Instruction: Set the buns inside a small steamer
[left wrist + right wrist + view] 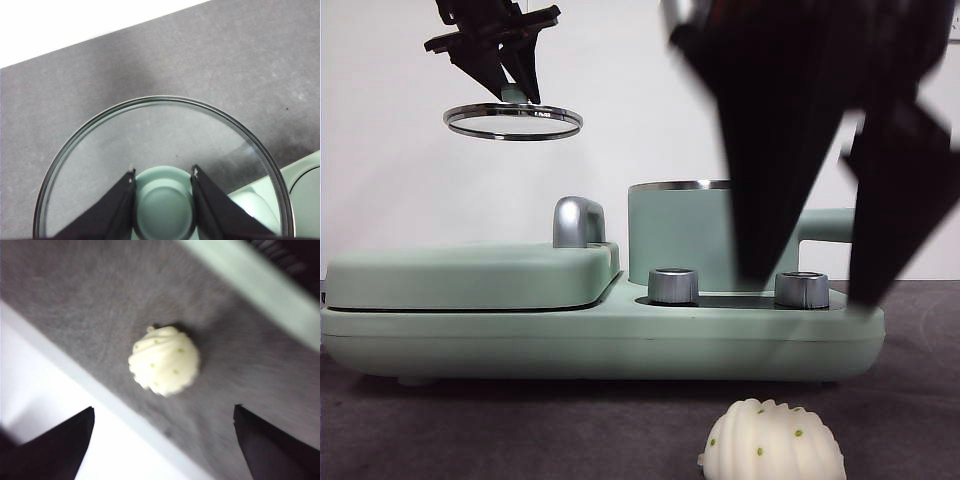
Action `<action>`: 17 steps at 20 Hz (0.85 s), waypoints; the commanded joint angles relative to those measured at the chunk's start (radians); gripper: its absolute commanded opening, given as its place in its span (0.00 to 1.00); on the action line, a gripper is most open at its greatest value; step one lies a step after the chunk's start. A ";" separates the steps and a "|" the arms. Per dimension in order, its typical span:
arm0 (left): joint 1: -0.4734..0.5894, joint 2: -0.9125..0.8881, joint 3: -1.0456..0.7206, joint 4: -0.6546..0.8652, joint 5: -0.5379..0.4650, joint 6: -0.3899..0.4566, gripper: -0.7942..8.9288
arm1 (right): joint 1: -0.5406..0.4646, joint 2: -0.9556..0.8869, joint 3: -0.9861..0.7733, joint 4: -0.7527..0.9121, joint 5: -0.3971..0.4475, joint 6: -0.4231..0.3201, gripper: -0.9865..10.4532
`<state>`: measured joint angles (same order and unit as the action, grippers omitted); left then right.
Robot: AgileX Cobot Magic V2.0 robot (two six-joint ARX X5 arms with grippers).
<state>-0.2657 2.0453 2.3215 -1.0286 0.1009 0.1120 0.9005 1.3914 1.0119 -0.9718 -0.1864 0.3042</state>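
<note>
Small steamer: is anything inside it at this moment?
Cannot tell. The front view shows only the small steamer from the side, with the right gripper across it. The left gripper holds its lid aloft. The pleated bun lies outside on the table.

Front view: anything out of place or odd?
Nothing damaged or spilled. The glass lid hangs in the air, held level by its knob in the left hand, off the steamer. One pleated bun sits on the table; right hand open above it.

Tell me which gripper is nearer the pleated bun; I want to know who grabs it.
Right. The right gripper hangs open above the pleated bun; the left gripper is up beside the pot, holding the lid.
</note>
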 commanded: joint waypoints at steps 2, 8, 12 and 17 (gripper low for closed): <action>-0.004 -0.004 0.045 0.019 0.001 -0.001 0.09 | 0.086 0.073 -0.055 0.138 0.034 0.097 0.47; -0.005 -0.004 0.045 0.015 0.001 -0.001 0.09 | 0.117 0.216 -0.056 0.185 0.116 0.093 0.48; -0.005 -0.004 0.045 0.010 0.001 -0.001 0.09 | 0.117 0.251 -0.056 0.190 0.116 0.082 0.35; -0.005 -0.004 0.045 0.008 0.001 -0.001 0.09 | 0.109 0.232 0.000 0.109 0.109 0.084 0.29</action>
<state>-0.2661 2.0453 2.3215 -1.0420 0.1009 0.1120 1.0004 1.6234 0.9871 -0.8730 -0.0780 0.3901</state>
